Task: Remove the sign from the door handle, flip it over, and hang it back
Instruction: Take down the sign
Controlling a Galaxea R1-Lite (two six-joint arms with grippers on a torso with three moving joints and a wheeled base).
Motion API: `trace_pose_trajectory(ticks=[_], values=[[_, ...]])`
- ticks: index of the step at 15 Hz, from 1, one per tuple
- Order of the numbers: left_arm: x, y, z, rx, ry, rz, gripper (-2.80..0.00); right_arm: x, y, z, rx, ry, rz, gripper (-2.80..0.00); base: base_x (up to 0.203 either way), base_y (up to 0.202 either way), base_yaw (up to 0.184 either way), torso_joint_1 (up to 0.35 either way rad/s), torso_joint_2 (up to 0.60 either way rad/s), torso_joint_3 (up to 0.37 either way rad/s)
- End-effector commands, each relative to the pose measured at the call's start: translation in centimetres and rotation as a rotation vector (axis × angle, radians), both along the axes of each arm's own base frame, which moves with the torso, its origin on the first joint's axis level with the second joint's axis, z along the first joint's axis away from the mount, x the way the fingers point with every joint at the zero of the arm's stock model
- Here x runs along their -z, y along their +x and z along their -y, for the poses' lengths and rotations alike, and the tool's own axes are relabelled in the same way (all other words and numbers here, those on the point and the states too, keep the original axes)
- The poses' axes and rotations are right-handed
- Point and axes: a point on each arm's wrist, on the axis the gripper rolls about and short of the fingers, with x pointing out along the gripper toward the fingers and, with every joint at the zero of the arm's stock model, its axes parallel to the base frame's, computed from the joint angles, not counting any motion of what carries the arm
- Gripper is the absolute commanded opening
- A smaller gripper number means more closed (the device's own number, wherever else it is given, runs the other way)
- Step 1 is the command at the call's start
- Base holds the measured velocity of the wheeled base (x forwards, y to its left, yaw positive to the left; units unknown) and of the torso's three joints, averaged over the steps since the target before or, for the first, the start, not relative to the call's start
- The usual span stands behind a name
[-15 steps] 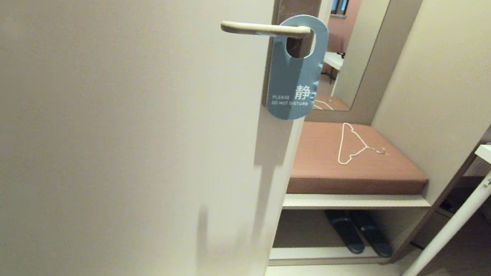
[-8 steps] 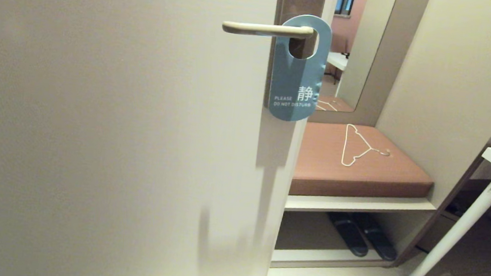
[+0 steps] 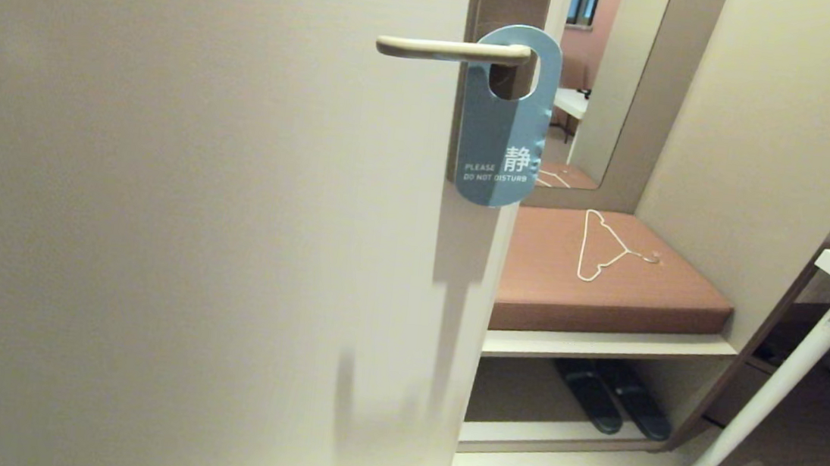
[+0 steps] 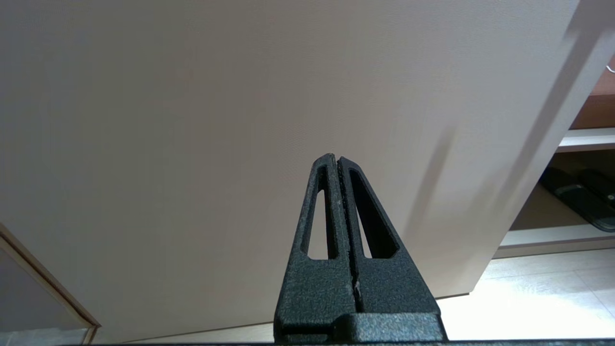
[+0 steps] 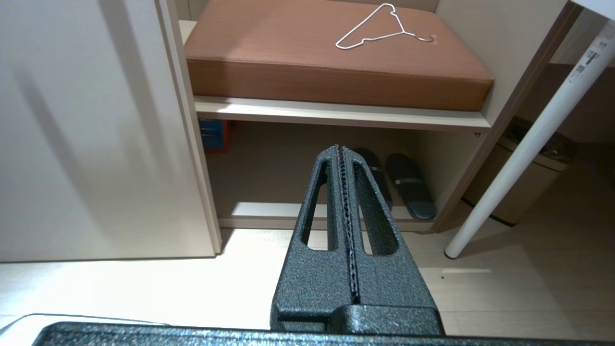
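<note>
The door (image 3: pixel 182 203) fills most of the head view, a pale flat slab, and the whole scene sits slightly further right than a second ago, which is the camera shifting, not the things; since half a second ago almost nothing differs. The left gripper (image 4: pixel 335 157) points at the door's lower face, low down and well below the handle, its two black fingers pressed flat together with nothing between them. To the side of the door stands a bench with a brown cushion (image 3: pixel 601 281); the right gripper (image 5: pixel 340 148) aims under it toward a pair of dark slippers (image 5: pixel 399 185) on the low shelf, fingers likewise closed tight and empty. A white table leg (image 5: pixel 523 144) slants beside that gripper's line. Neither gripper shows in the head view. The sign (image 3: pixel 506 120) hangs on the door handle (image 3: pixel 448 50), well above both grippers, its blue-grey "DO NOT DISTURB" face outward, just as before. A thin wire hanger (image 3: pixel 604 245) lies on the cushion.
</note>
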Motion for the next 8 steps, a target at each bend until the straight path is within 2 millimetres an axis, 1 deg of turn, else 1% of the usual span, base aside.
trace_pose_trajectory(ticks=[1, 8], values=[[0.02, 0.01, 0.00, -0.001, 0.000, 0.000, -2.80, 0.01, 0.00, 0.00, -0.001, -0.003, -0.001, -2.80, 0.000, 0.000, 0.000, 0.000, 0.00, 0.000], [-0.02, -0.01, 0.00, -0.001, 0.000, 0.001, -2.80, 0.00, -0.01, 0.00, 0.001, 0.003, -0.002, -2.80, 0.000, 0.000, 0.000, 0.000, 0.00, 0.000]])
